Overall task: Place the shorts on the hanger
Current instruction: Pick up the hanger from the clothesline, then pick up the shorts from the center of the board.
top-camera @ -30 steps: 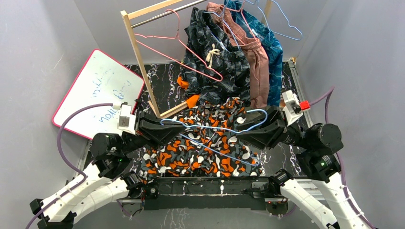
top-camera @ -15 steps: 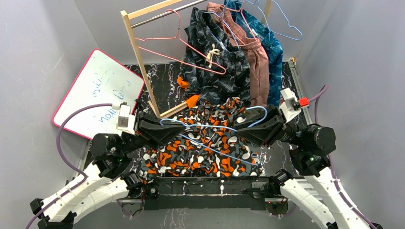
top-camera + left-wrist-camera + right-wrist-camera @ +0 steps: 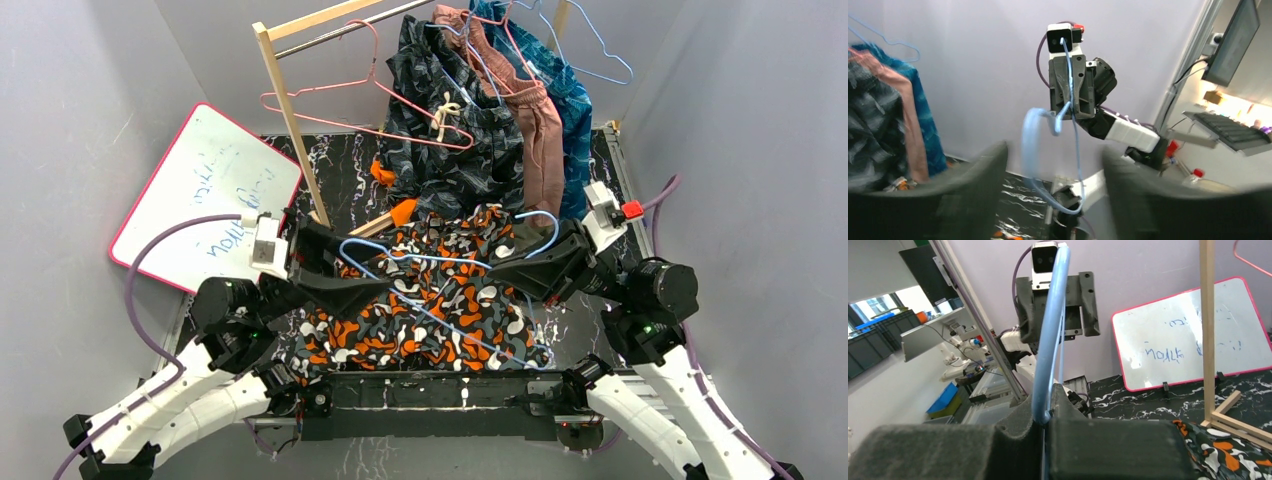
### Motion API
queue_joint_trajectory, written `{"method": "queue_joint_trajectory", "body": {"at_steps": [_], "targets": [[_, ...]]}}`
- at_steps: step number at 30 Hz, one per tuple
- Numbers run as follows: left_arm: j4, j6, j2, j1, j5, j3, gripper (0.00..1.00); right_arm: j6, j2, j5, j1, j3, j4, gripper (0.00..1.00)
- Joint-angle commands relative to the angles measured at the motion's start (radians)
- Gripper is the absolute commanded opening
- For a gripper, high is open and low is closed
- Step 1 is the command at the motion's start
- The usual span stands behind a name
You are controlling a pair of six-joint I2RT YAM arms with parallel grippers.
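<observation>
Grey walls close in a black marbled table (image 3: 345,175). Along its left edge a whiteboard (image 3: 205,190) with a pink rim leans tilted, blue scribble on it. Just right of the board is the left gripper (image 3: 355,265), its fingers spread wide apart. The left corner of the hanger (image 3: 1049,340) sits in the gap between them, and whether the wire touches either finger cannot be told. At the far edge stands a wooden rack (image 3: 290,120) with pink hangers (image 3: 322,99) hooked on its rail and dark patterned clothes (image 3: 450,150) hanging beside them. The camouflage shorts (image 3: 440,320) lie spread flat at the middle of the near edge, under both grippers. The light-blue hanger spans across above them from one gripper to the other, its hook curling up on the right. There the right gripper (image 3: 500,262) has its fingers pressed together on the hanger's wire, near the base of the hook.
</observation>
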Motion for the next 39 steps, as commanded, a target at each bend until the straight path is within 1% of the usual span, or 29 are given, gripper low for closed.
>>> {"method": "queue_joint_trajectory", "body": {"at_steps": [1, 2, 3, 6, 8, 10, 13, 15, 16, 17, 19, 21, 24, 27, 29, 31, 33, 36, 39], "targets": [[-0.146, 0.063, -0.041, 0.004, -0.09, 0.015, 0.95, -0.17, -0.05, 0.103, 0.0, 0.084, -0.191, 0.0], [-0.217, 0.087, -0.058, 0.005, -0.139, 0.012, 0.98, -0.235, -0.061, 0.152, 0.0, 0.114, -0.317, 0.0], [-0.288, 0.099, -0.076, 0.004, -0.193, 0.011, 0.98, -0.292, -0.075, 0.213, -0.001, 0.142, -0.408, 0.0], [-0.478, 0.104, -0.139, 0.003, -0.374, 0.001, 0.98, -0.43, -0.115, 0.421, 0.0, 0.204, -0.61, 0.0], [-0.591, 0.091, -0.18, 0.003, -0.485, 0.001, 0.98, -0.484, -0.145, 0.584, 0.0, 0.224, -0.702, 0.0], [-0.694, 0.077, -0.221, 0.004, -0.568, 0.006, 0.98, -0.516, -0.177, 0.712, 0.0, 0.219, -0.752, 0.0], [-0.832, 0.035, -0.228, 0.003, -0.682, 0.016, 0.98, -0.53, -0.204, 0.836, -0.001, 0.196, -0.81, 0.0], [-0.959, -0.028, -0.172, 0.004, -0.734, 0.04, 0.98, -0.525, -0.204, 0.867, 0.0, 0.165, -0.837, 0.0], [-1.029, -0.062, -0.12, 0.004, -0.745, 0.068, 0.99, -0.522, -0.203, 0.874, -0.001, 0.153, -0.843, 0.0], [-1.109, -0.077, -0.052, 0.003, -0.725, 0.099, 0.98, -0.519, -0.203, 0.876, 0.0, 0.137, -0.845, 0.0], [-1.17, -0.075, 0.075, 0.004, -0.67, 0.154, 0.98, -0.52, -0.204, 0.874, -0.001, 0.11, -0.834, 0.0], [-1.178, -0.092, 0.159, 0.003, -0.66, 0.152, 0.98, -0.529, -0.204, 0.86, -0.001, 0.094, -0.818, 0.0], [-1.138, -0.08, 0.238, 0.002, -0.645, 0.129, 0.98, -0.546, -0.19, 0.842, 0.001, 0.1, -0.828, 0.0], [-1.081, -0.067, 0.327, -0.003, -0.572, 0.125, 0.95, -0.556, -0.186, 0.834, -0.001, 0.106, -0.848, 0.0], [-1.055, -0.073, 0.384, -0.024, -0.561, 0.122, 0.93, -0.56, -0.189, 0.833, 0.0, 0.107, -0.849, 0.0], [-1.028, -0.075, 0.435, -0.081, -0.591, 0.115, 0.92, -0.564, -0.193, 0.825, 0.001, 0.105, -0.853, 0.0], [-0.999, -0.073, 0.506, -0.127, -0.648, 0.106, 0.92, -0.564, -0.193, 0.813, 0.0, 0.102, -0.86, 0.0], [-0.962, -0.065, 0.614, -0.157, -0.708, 0.123, 0.92, -0.565, -0.193, 0.805, 0.0, 0.098, -0.86, 0.0], [-0.92, -0.057, 0.702, -0.168, -0.736, 0.145, 0.91, -0.563, -0.191, 0.8, 0.0, 0.105, -0.857, 0.0]]}}
